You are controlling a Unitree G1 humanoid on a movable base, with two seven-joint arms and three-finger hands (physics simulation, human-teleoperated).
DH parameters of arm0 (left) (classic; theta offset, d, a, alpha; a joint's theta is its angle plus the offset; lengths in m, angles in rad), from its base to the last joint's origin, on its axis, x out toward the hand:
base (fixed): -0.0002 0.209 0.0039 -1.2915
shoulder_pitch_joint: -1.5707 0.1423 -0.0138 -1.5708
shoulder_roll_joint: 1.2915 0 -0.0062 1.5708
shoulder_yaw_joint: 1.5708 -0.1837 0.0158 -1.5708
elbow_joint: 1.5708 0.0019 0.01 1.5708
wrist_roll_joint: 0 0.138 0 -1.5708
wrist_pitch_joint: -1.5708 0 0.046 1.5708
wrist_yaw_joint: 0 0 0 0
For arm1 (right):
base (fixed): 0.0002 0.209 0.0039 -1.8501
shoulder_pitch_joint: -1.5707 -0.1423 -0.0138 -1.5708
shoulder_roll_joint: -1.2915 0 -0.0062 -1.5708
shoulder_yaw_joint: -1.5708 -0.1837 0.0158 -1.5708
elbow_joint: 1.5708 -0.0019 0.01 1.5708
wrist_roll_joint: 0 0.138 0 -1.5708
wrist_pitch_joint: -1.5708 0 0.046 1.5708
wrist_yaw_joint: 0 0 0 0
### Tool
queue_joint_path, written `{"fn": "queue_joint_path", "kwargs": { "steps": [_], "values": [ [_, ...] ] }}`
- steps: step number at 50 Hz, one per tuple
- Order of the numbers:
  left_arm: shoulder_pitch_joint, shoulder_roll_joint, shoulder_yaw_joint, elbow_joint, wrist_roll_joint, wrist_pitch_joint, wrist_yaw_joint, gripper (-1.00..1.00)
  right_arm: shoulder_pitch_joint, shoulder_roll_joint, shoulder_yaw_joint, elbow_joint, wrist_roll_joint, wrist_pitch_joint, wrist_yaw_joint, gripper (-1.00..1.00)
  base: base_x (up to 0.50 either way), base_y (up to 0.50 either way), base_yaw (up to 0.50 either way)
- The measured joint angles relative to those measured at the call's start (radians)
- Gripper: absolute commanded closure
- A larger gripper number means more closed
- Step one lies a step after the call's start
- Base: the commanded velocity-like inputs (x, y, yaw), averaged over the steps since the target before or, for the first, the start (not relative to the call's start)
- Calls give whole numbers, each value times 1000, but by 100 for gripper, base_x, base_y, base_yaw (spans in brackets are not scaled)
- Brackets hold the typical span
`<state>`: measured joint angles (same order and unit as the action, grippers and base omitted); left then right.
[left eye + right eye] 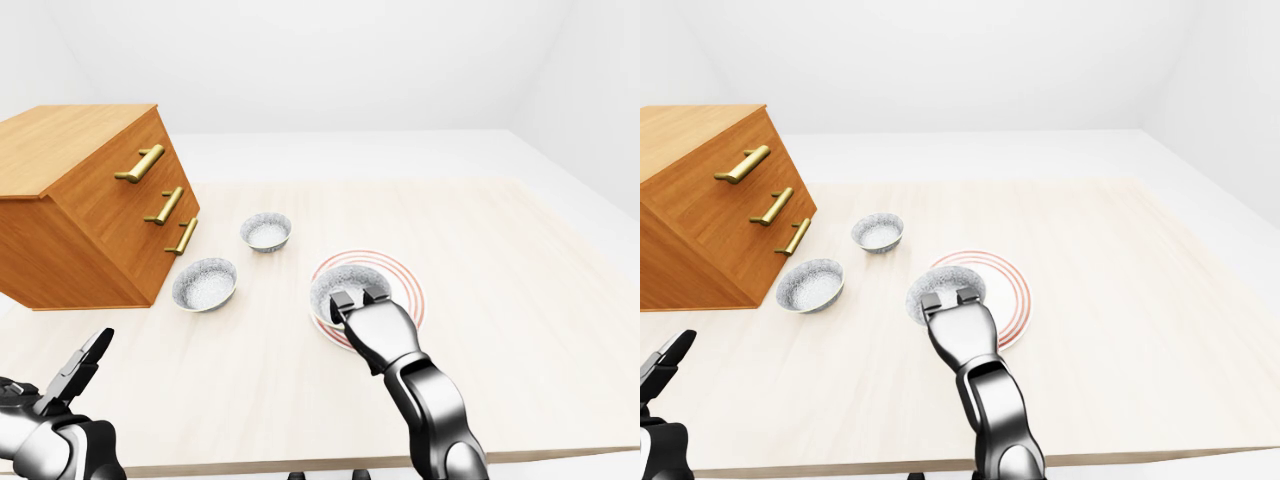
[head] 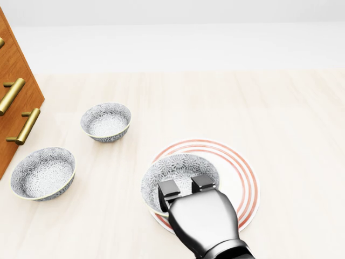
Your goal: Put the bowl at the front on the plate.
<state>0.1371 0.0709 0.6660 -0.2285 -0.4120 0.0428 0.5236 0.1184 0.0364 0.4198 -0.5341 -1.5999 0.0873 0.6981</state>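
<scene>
A patterned grey bowl (image 2: 178,168) is held above the left part of the red-ringed white plate (image 2: 240,175), its left side reaching slightly past the plate's rim. My right hand (image 2: 186,186) comes up from the bottom of the head view, its fingers hooked over the bowl's near rim and shut on it. The thumb side is hidden under the hand. Low at the left of the left-eye view, my left hand (image 1: 85,362) hovers above the table with its fingers spread, holding nothing.
Two more patterned bowls (image 2: 106,121) (image 2: 43,172) stand to the left of the plate. A wooden dresser (image 1: 80,200) with brass handles sits tilted at the table's left. The table's near edge (image 1: 300,462) runs along the bottom.
</scene>
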Motion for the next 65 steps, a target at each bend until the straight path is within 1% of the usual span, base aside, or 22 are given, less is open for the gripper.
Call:
{"fn": "queue_joint_path", "kwargs": {
  "steps": [16, 28, 41, 65],
  "values": [
    [0, 0, -1, 1, 0, -2, 0, -100, 54, -38, -47, -37, 51, 0, -17, 100, 0, 0, 0],
    [2, -2, 0, -1, 3, -3, 0, -100, 55, -47, -85, -45, 63, 0, -31, 100, 0, 0, 0],
    [1, -2, -1, 1, 3, -6, 0, -100, 20, -42, -129, -8, 77, 0, -56, 100, 0, 0, 0],
    [0, -1, -5, 7, 5, -11, 0, -100, -87, -36, -200, 150, 138, 0, -112, 100, 0, 0, 0]
  ]
}}
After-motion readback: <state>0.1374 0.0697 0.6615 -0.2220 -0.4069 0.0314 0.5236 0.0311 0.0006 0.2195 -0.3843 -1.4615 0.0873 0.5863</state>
